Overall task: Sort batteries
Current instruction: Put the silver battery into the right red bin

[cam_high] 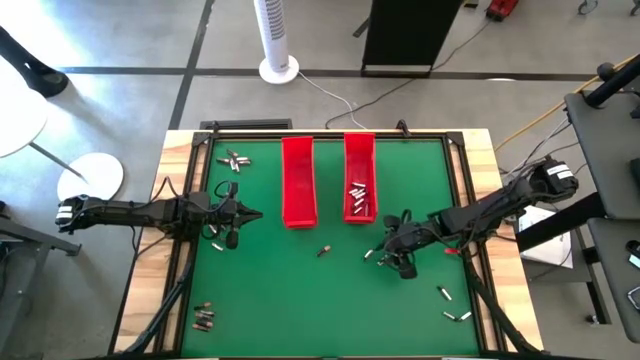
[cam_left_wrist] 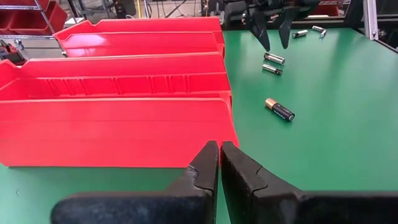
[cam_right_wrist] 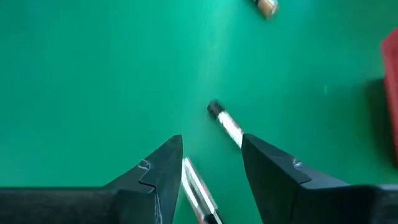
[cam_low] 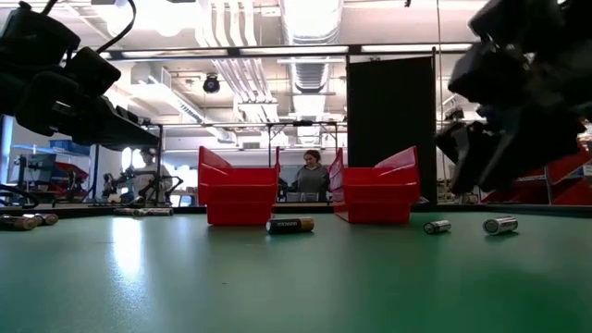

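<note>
Fingers of the right gripper (cam_right_wrist: pixel 211 165) spread over silvery cylindrical batteries (cam_right_wrist: pixel 227 126) — left gripper (cam_left_wrist: pixel 219 163) closed, empty.

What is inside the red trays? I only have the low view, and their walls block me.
Observer: In the high view, the right tray holds several silvery batteries; I see none in the left tray.
Operator: Is the right gripper open?
Observer: Yes. The right gripper is open, and a silvery battery lies on the table between its fingers.
Operator: And the left one?
Observer: The left gripper is shut on nothing, beside the left tray.
</note>
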{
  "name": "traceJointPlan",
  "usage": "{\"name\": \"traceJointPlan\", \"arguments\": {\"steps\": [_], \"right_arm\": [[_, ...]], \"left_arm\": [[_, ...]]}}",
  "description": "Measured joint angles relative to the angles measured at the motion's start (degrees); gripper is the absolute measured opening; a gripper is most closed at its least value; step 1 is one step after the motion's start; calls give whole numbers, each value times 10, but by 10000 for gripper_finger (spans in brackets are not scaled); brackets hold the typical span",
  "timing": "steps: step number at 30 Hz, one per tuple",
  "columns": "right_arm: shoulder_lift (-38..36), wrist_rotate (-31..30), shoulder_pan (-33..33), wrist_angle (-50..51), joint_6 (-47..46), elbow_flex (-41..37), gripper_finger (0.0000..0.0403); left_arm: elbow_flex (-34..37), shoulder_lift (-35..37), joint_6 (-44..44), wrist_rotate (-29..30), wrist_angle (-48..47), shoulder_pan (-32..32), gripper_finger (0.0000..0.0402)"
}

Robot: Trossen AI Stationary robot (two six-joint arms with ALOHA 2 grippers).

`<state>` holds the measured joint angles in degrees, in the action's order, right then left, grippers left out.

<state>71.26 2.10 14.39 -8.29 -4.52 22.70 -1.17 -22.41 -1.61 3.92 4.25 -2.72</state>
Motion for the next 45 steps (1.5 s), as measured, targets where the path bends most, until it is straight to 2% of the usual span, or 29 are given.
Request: {"name": "traceJointPlan", "arguments": {"steps": [7, 14, 20, 26, 35, 41, 45], "right_arm": [[13, 14, 3, -130, 5, -70, 161], [16, 26, 3, -199, 20, -119, 142], [22, 29, 3, -208, 59, -122, 128], [69, 29, 2, -208, 80, -103, 115], [154, 33, 2, -215, 79, -73, 83], [170, 32, 2, -218, 54, -74, 54], [170, 29, 2, -211, 34, -78, 49]], "left_arm": [[0, 0, 0, 0, 0, 0, 0], [0, 0, 0, 0, 0, 0, 0], [0, 0, 0, 0, 0, 0, 0], [0, 0, 0, 0, 0, 0, 0], [0, 0, 0, 0, 0, 0, 0], [0, 0, 0, 0, 0, 0, 0], [0, 0, 0, 0, 0, 0, 0]]}}
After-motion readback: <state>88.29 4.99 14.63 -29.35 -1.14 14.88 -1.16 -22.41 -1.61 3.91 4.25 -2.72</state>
